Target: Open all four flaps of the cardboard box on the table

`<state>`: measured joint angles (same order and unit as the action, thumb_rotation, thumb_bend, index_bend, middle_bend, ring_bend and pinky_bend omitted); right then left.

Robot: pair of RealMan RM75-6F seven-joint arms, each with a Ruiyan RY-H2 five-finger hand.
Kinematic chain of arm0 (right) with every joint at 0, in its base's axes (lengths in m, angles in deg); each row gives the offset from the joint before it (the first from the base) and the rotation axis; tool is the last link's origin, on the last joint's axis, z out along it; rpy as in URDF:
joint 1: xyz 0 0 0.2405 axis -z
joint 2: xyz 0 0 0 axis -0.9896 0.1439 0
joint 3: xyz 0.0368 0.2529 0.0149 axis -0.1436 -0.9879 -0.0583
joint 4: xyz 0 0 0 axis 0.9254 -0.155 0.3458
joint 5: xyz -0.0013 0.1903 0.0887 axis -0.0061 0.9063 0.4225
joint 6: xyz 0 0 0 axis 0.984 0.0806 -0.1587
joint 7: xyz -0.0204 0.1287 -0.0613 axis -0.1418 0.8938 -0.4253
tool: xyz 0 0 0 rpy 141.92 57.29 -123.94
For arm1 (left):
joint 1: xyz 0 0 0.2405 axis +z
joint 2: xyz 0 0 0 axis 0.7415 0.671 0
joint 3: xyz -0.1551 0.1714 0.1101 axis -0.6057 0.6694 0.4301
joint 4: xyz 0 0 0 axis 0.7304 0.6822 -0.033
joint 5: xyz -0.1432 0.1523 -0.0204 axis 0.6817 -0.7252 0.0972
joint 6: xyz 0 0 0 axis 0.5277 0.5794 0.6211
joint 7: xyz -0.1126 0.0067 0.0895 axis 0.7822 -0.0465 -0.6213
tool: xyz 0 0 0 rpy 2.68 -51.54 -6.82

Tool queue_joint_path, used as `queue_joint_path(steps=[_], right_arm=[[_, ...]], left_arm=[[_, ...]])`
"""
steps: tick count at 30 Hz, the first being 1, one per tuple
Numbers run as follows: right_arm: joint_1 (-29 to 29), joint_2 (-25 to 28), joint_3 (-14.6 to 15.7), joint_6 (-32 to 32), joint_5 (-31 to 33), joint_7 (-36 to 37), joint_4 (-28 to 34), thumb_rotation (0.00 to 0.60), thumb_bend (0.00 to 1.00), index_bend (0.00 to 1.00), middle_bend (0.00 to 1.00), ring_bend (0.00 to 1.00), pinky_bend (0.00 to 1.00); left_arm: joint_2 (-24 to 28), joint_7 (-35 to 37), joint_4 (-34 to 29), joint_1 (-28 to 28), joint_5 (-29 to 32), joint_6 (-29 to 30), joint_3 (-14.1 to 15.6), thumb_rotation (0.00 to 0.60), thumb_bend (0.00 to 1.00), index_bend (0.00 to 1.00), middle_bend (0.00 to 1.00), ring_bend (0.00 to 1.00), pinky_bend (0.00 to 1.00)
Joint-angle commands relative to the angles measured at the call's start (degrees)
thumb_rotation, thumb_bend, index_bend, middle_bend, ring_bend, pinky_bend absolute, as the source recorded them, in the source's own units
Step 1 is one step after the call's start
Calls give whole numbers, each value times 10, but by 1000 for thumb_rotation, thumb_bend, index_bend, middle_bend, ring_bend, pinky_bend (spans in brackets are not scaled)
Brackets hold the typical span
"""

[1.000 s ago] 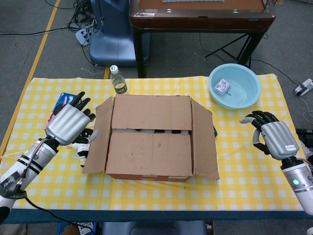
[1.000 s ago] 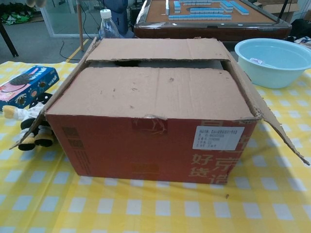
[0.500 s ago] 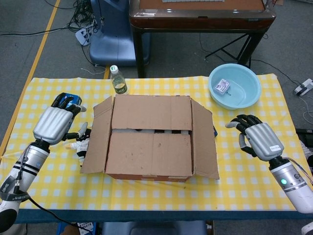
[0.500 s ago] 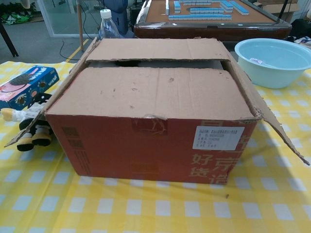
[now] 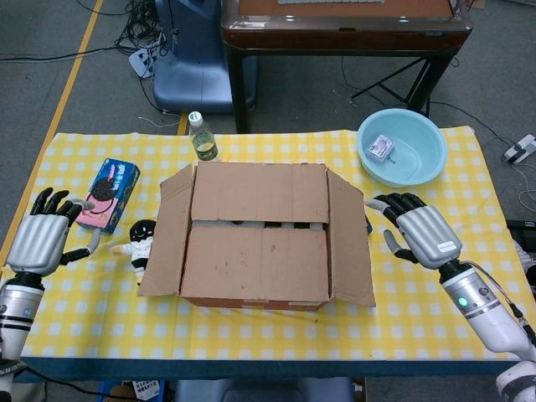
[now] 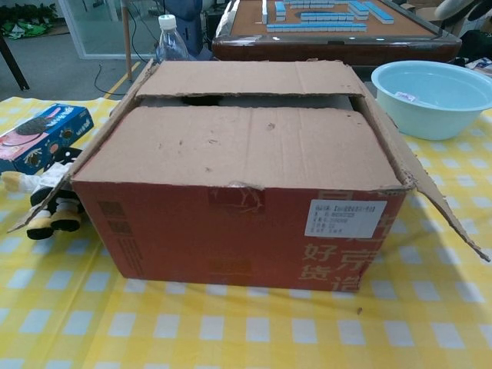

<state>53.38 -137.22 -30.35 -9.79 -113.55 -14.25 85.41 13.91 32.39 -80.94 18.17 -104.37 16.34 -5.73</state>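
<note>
The cardboard box (image 5: 258,243) stands mid-table, red-sided in the chest view (image 6: 246,231). Its left side flap (image 5: 165,234) and right side flap (image 5: 349,239) are folded outward and down. The far top flap (image 5: 260,193) and near top flap (image 5: 255,264) lie flat across the top with a narrow gap between them. My left hand (image 5: 40,241) hovers at the table's left edge, fingers apart, holding nothing. Just right of the right flap is my right hand (image 5: 419,233), fingers spread and empty. Only my right hand's fingertips show in the chest view.
A blue cookie box (image 5: 110,193) and a small plush toy (image 5: 138,247) lie left of the box. A plastic bottle (image 5: 202,141) stands behind it. A light-blue basin (image 5: 402,146) holding a small packet sits at the back right. A dark table (image 5: 343,33) stands beyond.
My left hand has pulled away from the left flap to the table's left edge. My right hand has moved left and forward toward the right flap. The left flap rose slightly outward.
</note>
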Motion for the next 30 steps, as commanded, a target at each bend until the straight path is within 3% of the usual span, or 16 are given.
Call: queue_joint_path(steps=[1,7,14,20,30], right_arm=[[-17,-15,-9,15,18,-17,1,600,525,151,169,150,180],[-55,-42,-23,53,69,-54,-1,600,515,111,119,99,180],[-99,-76,-37,83,111,-89,-9,600,385,78,79,58,180],[-138,-115,-41,103,160,-132,-21,600,330,32,48,31,142],[-183,-169,-40,108,217,-179,-57,600,321,7,22,0,98]], left_arm=[[-20,29,24,39,-48,43,16,218,433,309,250,101,0],[-29,55,45,78,-97,70,31,223,433,308,243,101,0],[-37,67,58,105,-123,82,33,222,433,309,240,101,0],[-49,77,72,120,-137,86,28,237,433,316,237,100,0],[-54,98,83,133,-151,73,23,238,433,316,234,100,0]])
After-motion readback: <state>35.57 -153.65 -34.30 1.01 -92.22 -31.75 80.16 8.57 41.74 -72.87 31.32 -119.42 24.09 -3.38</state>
